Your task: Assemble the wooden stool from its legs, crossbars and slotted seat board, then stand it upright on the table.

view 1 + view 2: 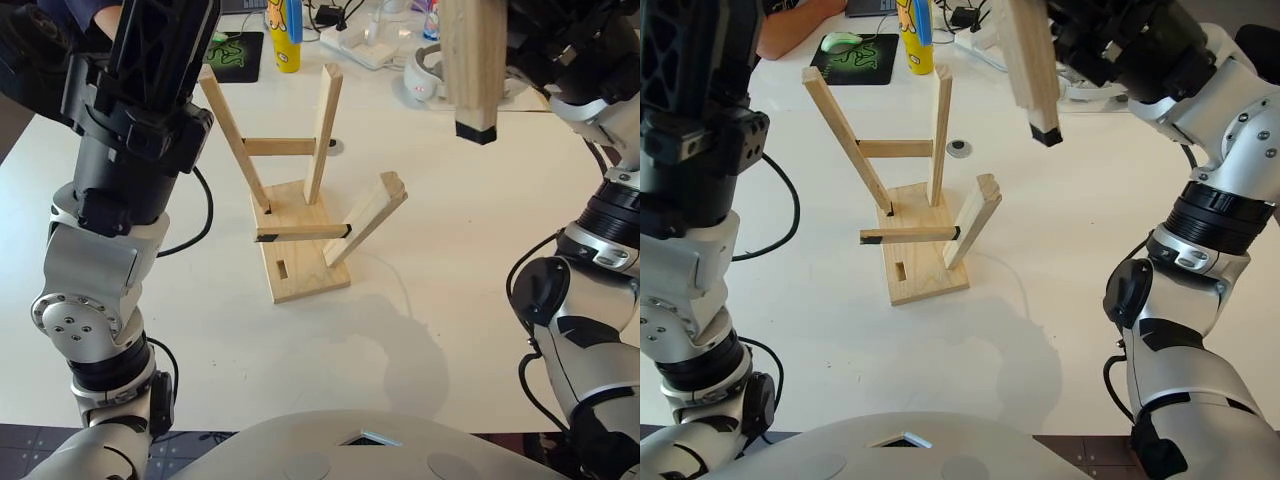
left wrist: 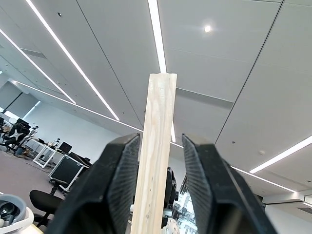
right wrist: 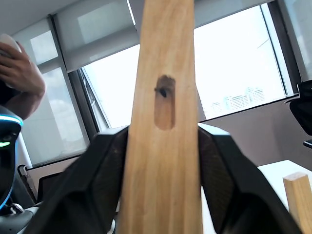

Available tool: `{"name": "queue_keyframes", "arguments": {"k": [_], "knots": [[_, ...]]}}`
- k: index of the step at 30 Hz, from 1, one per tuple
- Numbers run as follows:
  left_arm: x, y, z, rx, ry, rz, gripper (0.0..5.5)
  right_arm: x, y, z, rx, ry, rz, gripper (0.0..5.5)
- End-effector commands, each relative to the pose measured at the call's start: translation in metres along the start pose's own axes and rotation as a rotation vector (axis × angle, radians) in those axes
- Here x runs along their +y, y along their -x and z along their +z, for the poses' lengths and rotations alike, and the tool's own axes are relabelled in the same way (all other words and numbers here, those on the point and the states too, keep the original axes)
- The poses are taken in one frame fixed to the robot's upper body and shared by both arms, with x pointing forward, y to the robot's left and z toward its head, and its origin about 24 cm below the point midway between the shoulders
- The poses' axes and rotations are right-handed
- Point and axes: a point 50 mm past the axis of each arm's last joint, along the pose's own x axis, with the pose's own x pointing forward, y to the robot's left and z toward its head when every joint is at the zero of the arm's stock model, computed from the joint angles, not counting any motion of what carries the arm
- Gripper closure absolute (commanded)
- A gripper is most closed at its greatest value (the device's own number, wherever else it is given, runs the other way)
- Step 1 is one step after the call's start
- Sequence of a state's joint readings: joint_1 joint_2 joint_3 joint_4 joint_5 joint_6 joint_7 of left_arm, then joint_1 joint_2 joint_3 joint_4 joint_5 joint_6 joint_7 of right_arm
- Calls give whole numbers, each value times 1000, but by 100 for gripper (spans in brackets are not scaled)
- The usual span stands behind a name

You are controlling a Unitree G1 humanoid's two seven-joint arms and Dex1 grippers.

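Observation:
The slotted seat board (image 1: 300, 250) lies flat on the white table (image 1: 450, 300). Two legs (image 1: 322, 130) stand up out of it, joined by a crossbar (image 1: 278, 146). A third leg (image 1: 368, 215) leans at the board's right side, with a black-tipped crossbar (image 1: 300, 232) running from it across the board. My right gripper (image 3: 163, 131) is shut on a fourth leg (image 1: 1030, 70), held high over the table's far right, black tip down and mortise showing. My left gripper (image 2: 161, 141) points at the ceiling, shut on a pale wooden bar (image 2: 158, 146).
At the far edge stand a yellow bottle (image 1: 285, 35), a black mouse pad (image 1: 235, 55), a white power strip (image 1: 355, 45) and a white headset (image 1: 420, 75). A small dark disc (image 1: 958, 148) lies behind the stool. A black cable (image 1: 203, 215) hangs by my left arm.

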State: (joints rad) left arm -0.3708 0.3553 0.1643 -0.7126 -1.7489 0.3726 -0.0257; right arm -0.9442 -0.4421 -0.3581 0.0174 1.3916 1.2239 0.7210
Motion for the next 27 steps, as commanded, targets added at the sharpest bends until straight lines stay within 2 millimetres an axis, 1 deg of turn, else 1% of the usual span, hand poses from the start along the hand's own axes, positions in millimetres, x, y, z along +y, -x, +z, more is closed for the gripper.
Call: {"name": "queue_keyframes", "arguments": {"k": [1,4,12,13,15,20,23,27], "knots": [[-4,-8,-10,20,57,-37,307,-4,-8,-7,7,-9,1,343],[-2,-12,-16,26,108,-39,272,-2,-10,-9,21,-20,30,343],[6,-11,-25,60,139,-11,145,3,-14,-11,83,-12,107,343],[7,-11,-26,70,140,-8,135,4,-14,-12,97,-7,110,343],[7,-12,-29,85,142,-9,94,3,-15,-16,122,-5,117,343],[3,-15,-33,118,142,-35,12,0,-20,-27,178,-5,128,343],[3,-15,-33,156,122,-38,10,-1,-24,-33,219,-7,144,343],[4,-16,-32,167,113,-39,10,-2,-27,-36,244,-12,167,343]]}}
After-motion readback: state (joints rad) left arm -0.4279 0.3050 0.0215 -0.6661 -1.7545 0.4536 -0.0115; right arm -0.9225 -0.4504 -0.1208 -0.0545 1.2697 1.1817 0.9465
